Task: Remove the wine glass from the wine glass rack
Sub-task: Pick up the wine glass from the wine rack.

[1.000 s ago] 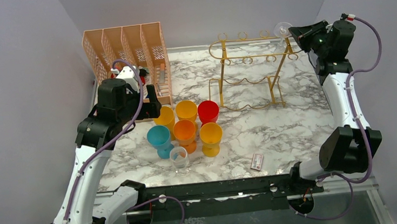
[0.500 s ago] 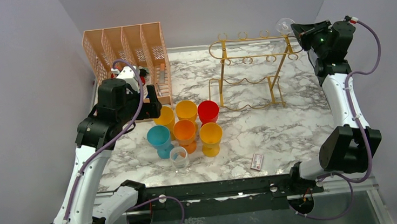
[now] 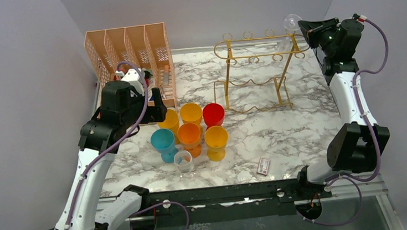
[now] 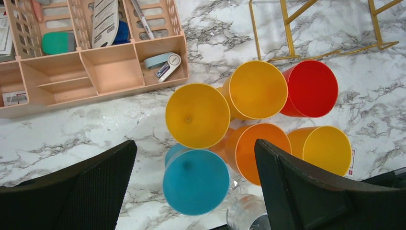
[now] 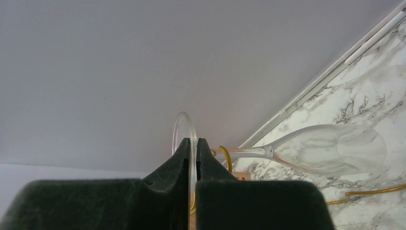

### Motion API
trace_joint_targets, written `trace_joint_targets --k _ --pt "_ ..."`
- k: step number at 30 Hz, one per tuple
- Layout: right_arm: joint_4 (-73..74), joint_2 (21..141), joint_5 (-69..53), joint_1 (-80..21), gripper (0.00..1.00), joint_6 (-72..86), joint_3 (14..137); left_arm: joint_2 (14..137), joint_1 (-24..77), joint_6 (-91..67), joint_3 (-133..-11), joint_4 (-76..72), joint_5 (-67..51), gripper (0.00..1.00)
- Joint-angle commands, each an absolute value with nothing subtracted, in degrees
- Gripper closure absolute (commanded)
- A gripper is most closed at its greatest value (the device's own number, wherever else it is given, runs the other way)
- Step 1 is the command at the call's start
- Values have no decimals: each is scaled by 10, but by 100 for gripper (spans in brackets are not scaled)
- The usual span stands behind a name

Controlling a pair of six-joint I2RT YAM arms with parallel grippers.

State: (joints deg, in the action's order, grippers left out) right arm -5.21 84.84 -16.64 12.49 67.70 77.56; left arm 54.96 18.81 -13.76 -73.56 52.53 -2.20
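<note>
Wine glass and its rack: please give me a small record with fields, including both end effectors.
wine glass: clear, foot pinched edge-on
stem: passes through a gold hook
wine glass rack: gold wire, at the back of the table
right end effector: shut on the glass foot
left end effector: open, above coloured cups, holding nothing

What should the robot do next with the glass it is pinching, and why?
Probably ease the wine glass slowly out of its hook, away from the wine glass rack. The right gripper is shut on the glass's round foot, but the stem looks to sit inside a gold loop of the rack, so the glass isn't free yet.
</note>
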Motion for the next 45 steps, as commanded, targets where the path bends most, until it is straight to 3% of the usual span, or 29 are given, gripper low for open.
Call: trace_joint_targets --k 1,16,29,45 --pt "-95 857 -176 127 99 692 806 542 186 -142 -730 518 -37 1" --pt "-104 860 -151 127 99 700 803 536 186 -144 -726 517 -39 1" --pt "-98 823 -29 127 99 540 826 524 186 -146 -714 512 -52 1" --pt "9 611 71 127 99 410 696 478 186 -101 -681 421 -102 1"
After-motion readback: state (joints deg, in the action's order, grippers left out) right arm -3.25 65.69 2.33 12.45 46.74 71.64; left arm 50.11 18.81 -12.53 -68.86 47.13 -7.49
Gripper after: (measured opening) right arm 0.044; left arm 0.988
